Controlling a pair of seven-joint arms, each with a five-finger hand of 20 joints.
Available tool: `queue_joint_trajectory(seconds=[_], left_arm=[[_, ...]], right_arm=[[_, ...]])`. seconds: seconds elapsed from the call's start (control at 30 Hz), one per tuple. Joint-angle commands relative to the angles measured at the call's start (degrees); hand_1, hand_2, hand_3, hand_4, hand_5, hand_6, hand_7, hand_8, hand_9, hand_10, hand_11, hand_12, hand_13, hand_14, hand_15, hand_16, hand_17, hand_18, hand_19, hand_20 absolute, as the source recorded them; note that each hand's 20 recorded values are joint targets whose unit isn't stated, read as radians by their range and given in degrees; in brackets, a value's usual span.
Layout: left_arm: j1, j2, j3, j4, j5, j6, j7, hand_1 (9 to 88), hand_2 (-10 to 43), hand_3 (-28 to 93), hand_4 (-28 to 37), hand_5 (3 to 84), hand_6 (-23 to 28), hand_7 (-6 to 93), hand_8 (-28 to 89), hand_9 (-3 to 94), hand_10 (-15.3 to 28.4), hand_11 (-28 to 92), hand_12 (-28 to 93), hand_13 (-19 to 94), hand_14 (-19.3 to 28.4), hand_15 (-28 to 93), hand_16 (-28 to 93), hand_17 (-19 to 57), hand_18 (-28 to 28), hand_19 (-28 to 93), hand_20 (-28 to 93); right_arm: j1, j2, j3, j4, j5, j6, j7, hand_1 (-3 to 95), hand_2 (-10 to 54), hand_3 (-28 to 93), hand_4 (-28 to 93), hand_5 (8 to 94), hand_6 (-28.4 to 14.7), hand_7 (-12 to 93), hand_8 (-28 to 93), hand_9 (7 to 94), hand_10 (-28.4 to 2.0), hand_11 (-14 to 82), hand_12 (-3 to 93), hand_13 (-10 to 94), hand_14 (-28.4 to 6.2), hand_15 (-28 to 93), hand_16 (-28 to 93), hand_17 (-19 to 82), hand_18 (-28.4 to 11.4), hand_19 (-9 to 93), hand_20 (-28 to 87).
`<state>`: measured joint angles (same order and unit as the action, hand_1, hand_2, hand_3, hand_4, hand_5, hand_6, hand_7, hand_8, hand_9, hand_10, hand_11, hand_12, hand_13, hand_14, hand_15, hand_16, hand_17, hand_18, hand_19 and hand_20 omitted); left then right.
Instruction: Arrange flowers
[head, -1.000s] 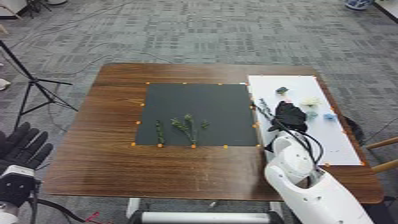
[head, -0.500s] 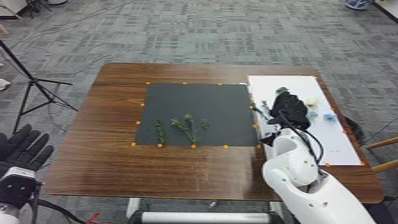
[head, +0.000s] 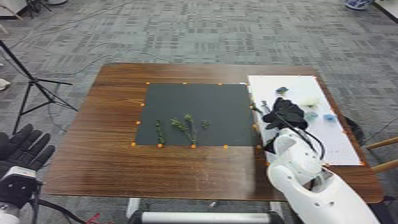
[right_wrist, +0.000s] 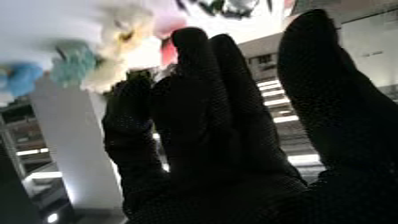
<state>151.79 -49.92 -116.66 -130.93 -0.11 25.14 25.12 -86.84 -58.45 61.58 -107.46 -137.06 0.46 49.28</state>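
Hovering over white sheet (head: 298, 84), right hand (head: 282, 112).

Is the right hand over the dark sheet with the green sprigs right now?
No, the right hand is over the white sheet.

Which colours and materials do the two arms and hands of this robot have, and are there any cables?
Both the left hand and the right hand wear black fabric gloves, with a fine textured surface in the wrist view. The right arm is glossy white with rounded segments, and a black cable runs along it.
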Motion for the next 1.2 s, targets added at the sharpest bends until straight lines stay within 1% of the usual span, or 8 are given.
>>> queue_joint_trajectory(seconds=[0.03, 0.13, 0.33, 0.4, 0.57, 0.7, 0.9, 1.2], left_arm=[[-0.2, -0.81, -0.32, -0.03, 3.49, 0.58, -2.02, 26.7, 17.1, 71, -28.2, 39.1, 9.3, 10.1, -7, 32.3, 13.8, 17, 12, 24, 13.4, 30, -2, -1.7, 12.2, 25, 12], [-0.4, -0.68, -0.1, 0.02, 2.07, 0.52, -1.48, 26.8, 17.1, 71, -28.2, 39.1, 9.3, 10.0, -7, 32.3, 13.8, 17, 12, 24, 13.4, 30, -2, -1.7, 12.2, 25, 12], [-0.8, -1.09, 0.74, 0.15, 2.82, -0.25, -1.84, 26.8, 17.0, 71, -28.2, 39.0, 9.3, 9.9, -7, 32.2, 13.8, 17, 12, 24, 13.5, 30, -2, -1.7, 12.2, 25, 12], [-0.3, -1.28, 0.71, -0.03, 2.39, -0.41, -1.44, 26.9, 17.0, 71, -28.2, 39.0, 9.3, 9.9, -7, 32.2, 13.8, 17, 12, 24, 13.4, 30, -2, -1.7, 12.1, 25, 12], [0.1, -1.88, 0.34, -0.22, 2.34, -0.22, -1.42, 26.9, 17.0, 71, -28.2, 38.9, 9.2, 9.9, -7, 32.0, 13.8, 17, 12, 24, 13.4, 29, -2, -1.7, 12.1, 24, 12], [-0.1, -1.7, 0.66, -0.16, 1.95, -0.22, -1.23, 26.9, 16.9, 71, -28.2, 38.9, 9.2, 9.9, -7, 31.9, 13.8, 17, 12, 24, 13.4, 29, -2, -1.7, 12.1, 24, 12], [0.2, -1.29, 1.13, -0.23, 1.57, -0.19, -0.67, 26.8, 16.9, 71, -28.2, 38.8, 9.1, 9.8, -7, 31.9, 13.8, 17, 12, 24, 13.4, 29, -2, -1.7, 12.0, 24, 12], [0.7, -1.33, 1.02, -0.35, 1.37, -0.24, -0.37, 26.9, 16.9, 71, -28.2, 38.8, 9.2, 9.9, -7, 31.9, 13.7, 17, 12, 24, 13.5, 29, -2, -1.7, 12.0, 24, 12]], right_arm=[[0.2, -0.9, -1.6, 3.1, -3.3, 0.6, -0.1, 50.0, -9.5, 63, -28, 59.6, -11.4, 13, -7, 59.0, -21.8, 12.1, 14.1, 67, -12.3, 76, 32, 34, -28.4, 85, 41], [0.9, -1.5, -2.1, 5.2, -3.7, 0.3, 0.1, 51.1, -9.5, 64, -28, 59.6, -11.2, 13, -7, 59.4, -21.5, 12.4, 14.1, 67, -11.9, 76, 31, 34, -28.4, 85, 40], [0.8, -1.8, -3.1, 7.4, -3.6, 1.2, 1.4, 53.0, -9.5, 71, -28, 58.5, -8.9, 20, -7, 66.5, -18.7, 16.8, 15.6, 71, -9.5, 75, 30, 37, -27.7, 87, 38], [0.6, -1.8, -3.3, 7.6, -4.1, 1.2, 1.6, 53.9, -9.5, 73, -28, 56.1, -8.6, 26, -8, 69.9, -17.6, 20.7, 17.3, 73, -8.3, 74, 31, 39, -27.3, 88, 37], [0.5, -1.6, -3.7, 8.2, -5.9, 0.4, 1.7, 69.8, -9.5, 52, -28, 51.9, -9.3, 47, -18, 77.3, -11.7, 17.6, 40.2, 75, -7.9, 75, 37, 41, -26.8, 90, 37], [0.5, -1.6, -4.0, 8.2, -5.9, 1.1, 1.4, 65.7, -9.5, 65, -28, 49.5, -10.3, 62, -24, 78.3, -9.9, 24.7, 48.6, 77, -6.7, 76, 39, 44, -26.3, 91, 37], [-0.1, -1.5, -2.6, 6.1, -2.7, 4.8, 1.6, 65.3, -9.5, 70, -28, 48.3, -7.5, 65, 5, 79.6, -8.2, 30.1, 53.8, 80, -5.5, 74, 41, 46, -25.9, 92, 37], [-0.2, -0.1, 1.0, -3.1, 15.3, 19.8, -1.2, 64.8, -9.5, 71, -28, 50.3, -4.8, 68, 8, 80.3, -8.3, 30.1, 54.6, 81, -5.6, 74, 41, 46, -26.1, 92, 36]])
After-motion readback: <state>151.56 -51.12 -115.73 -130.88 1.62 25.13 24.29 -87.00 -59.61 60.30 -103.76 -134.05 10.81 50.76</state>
